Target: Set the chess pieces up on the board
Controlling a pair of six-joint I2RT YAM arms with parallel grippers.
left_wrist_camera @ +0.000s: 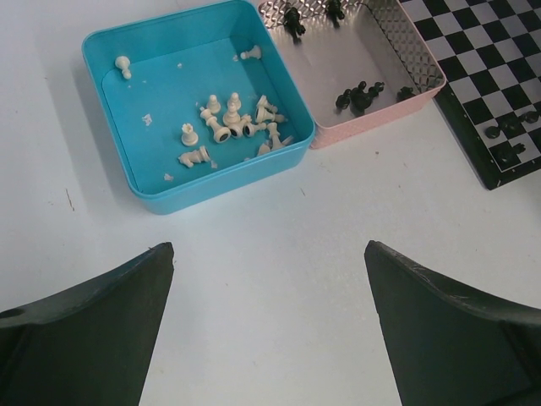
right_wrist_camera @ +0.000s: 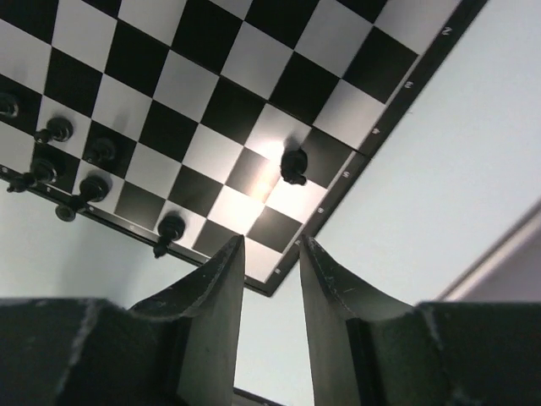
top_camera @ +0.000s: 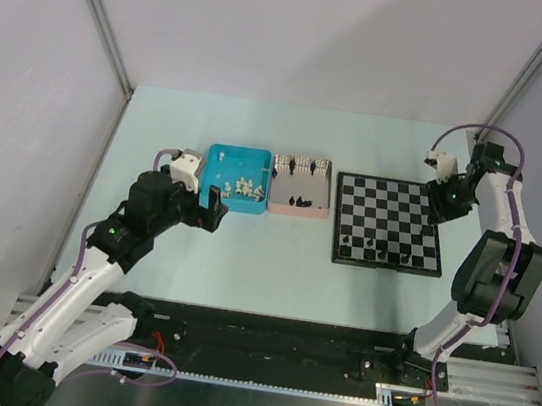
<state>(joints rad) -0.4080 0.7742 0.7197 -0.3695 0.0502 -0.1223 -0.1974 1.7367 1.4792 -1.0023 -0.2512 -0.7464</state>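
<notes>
Pale tabletop, grey walls. Flat black-and-pale-grey chequered chessboard lies right of centre, with small black plastic chess pieces along its near rows. Right gripper hovers over the board's right edge, jaws slightly apart, empty; 1 black piece stands just beyond. Left gripper spread wide, empty, near square blue plastic tray of white pieces.

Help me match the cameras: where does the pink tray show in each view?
Top external: pink tray at centre, just left of the board.
Left wrist: top edge, right of centre, beside the blue tray.
Right wrist: not in it.
Shared landmark: the board, in all three views.
</notes>
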